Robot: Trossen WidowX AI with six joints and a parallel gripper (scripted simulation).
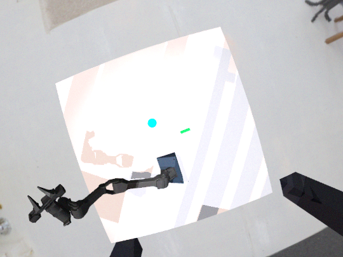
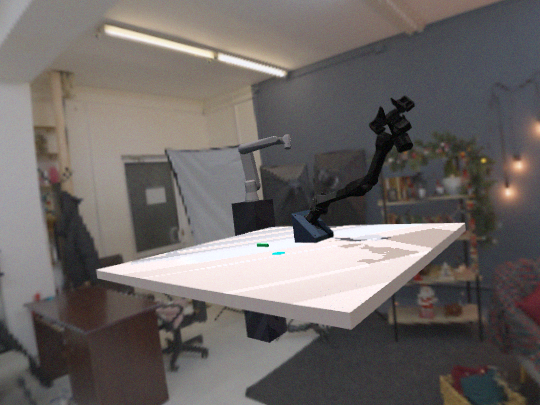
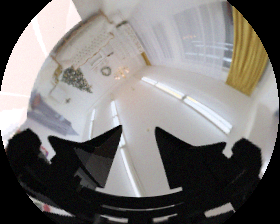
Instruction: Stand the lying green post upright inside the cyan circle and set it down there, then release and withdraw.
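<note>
The green post (image 1: 185,131) (image 2: 262,245) lies on its side on the table (image 1: 127,94) (image 2: 300,285). The cyan circle (image 1: 152,123) (image 2: 278,253) is a flat disc on the table, to the left of the post in the top view, with nothing on it. My gripper (image 1: 33,191) (image 2: 386,103) (image 3: 138,128) is raised high, beyond the table's left edge in the top view, far from post and circle. Its two black fingers stand partly apart with nothing between them. The wrist view shows neither post nor circle, mostly ceiling and walls.
The arm's blue wedge-shaped base (image 1: 178,170) (image 2: 306,232) stands on the table, on the near side of the post in the top view. A grey arm on a black pedestal (image 2: 253,217) stands behind the table in the exterior view. Shadows of the arm fall on the table.
</note>
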